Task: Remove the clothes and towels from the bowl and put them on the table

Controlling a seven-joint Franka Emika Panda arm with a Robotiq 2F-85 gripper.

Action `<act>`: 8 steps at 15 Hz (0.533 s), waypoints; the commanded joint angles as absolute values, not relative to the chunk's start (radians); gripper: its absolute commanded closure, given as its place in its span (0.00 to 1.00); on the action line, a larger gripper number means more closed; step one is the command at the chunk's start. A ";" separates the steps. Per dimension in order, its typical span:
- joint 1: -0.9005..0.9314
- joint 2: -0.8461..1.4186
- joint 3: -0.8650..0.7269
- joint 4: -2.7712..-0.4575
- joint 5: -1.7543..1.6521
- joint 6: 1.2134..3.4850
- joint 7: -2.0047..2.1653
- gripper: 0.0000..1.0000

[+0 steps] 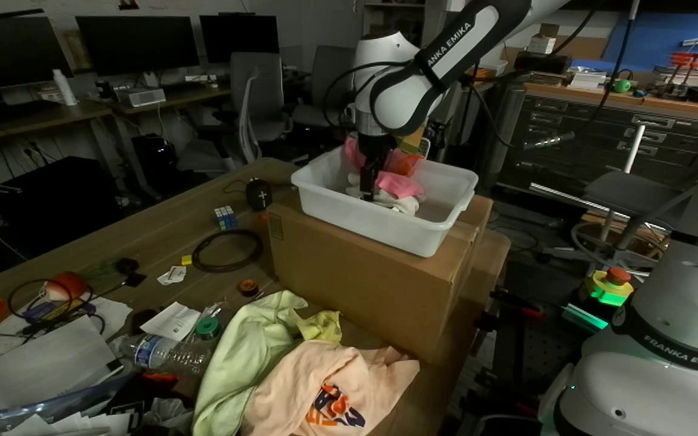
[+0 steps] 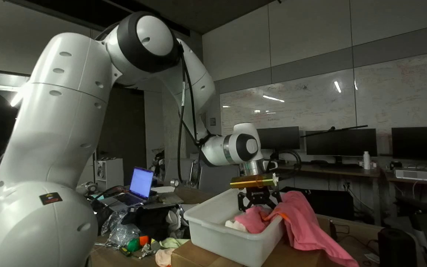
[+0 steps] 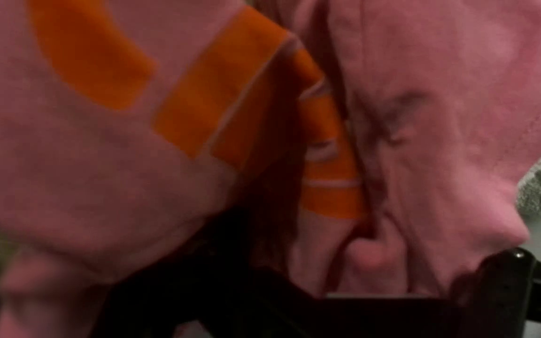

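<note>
Pincer [image 2: 259,204] over pink cloth [image 2: 304,218] in the white tub [image 1: 373,225], its fingers [image 1: 369,181] spread apart.

Below the pincer the pink cloth bunches up, and just beside it spills over the tub's rim; a whitish cloth [image 1: 406,206] lies in the tub against the pink. The tub rests on a cardboard box [image 1: 355,290] on a wooden table [image 1: 161,242], so tub wall and cardboard stand between pincer and tabletop. Lower than it and well apart, a pale green cloth [image 1: 252,345] and a printed peach cloth [image 1: 297,381] lie on the table, touching. Papers [image 1: 40,360], a clear bottle [image 1: 167,354] and a Rubik's cube [image 1: 225,218] lie there too. Beyond it, dimly lit, monitors [image 2: 341,144] stand on desks [image 2: 339,171] before a whiteboard [image 2: 291,109], grey chairs [image 1: 259,85] nearby.
</note>
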State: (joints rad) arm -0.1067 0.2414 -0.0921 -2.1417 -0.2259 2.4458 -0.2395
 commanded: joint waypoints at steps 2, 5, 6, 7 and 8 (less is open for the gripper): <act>-0.108 0.280 -0.091 -2.127 -0.233 2.462 -0.251 0.00; -0.103 0.291 -0.097 -2.125 -0.258 2.466 -0.239 0.00; -0.105 0.292 -0.095 -2.127 -0.259 2.468 -0.247 0.16; -0.104 0.291 -0.096 -2.128 -0.264 2.474 -0.238 0.27; -0.104 0.291 -0.097 -2.128 -0.270 2.475 -0.237 0.34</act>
State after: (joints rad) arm -0.1064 0.2733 -0.0920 -2.1407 -0.2496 2.4513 -0.2396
